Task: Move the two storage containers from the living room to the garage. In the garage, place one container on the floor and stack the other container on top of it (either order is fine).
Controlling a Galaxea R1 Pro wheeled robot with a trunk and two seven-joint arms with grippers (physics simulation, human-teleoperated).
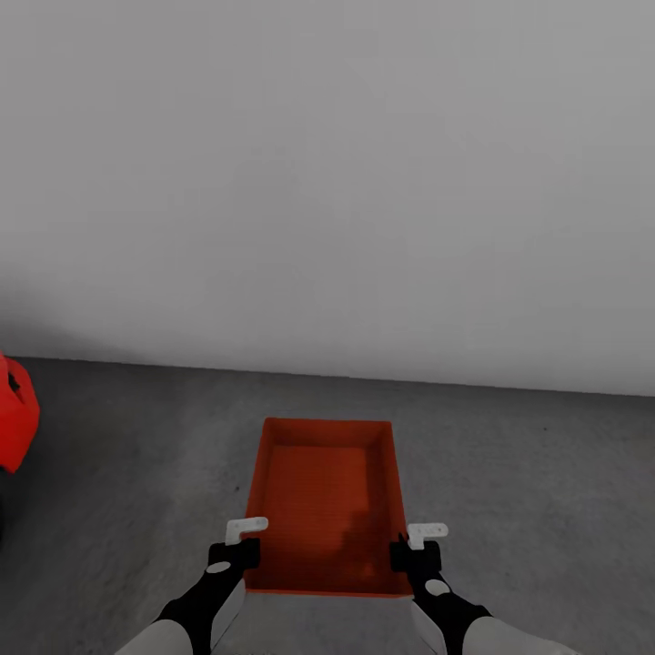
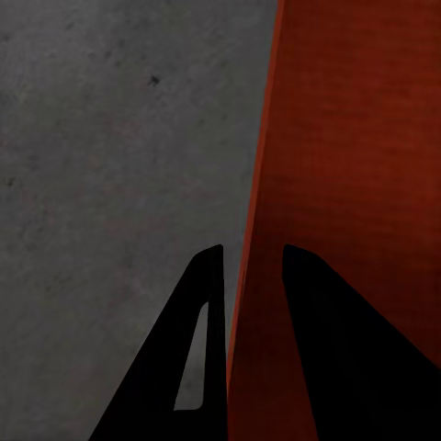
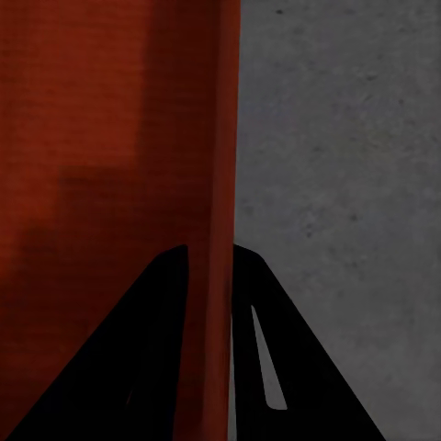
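Left gripper (image 1: 238, 550), right gripper (image 1: 411, 553) clamp container (image 1: 326, 491) walls above floor (image 1: 528, 473).

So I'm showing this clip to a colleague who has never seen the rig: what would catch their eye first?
The orange-red storage container stands out most, low in the middle of the head view, against the dark grey floor. The left gripper and right gripper each clamp one of its side walls, one finger inside and one outside. At the left edge, a bit of a shiny red object shows, below a plain pale wall.
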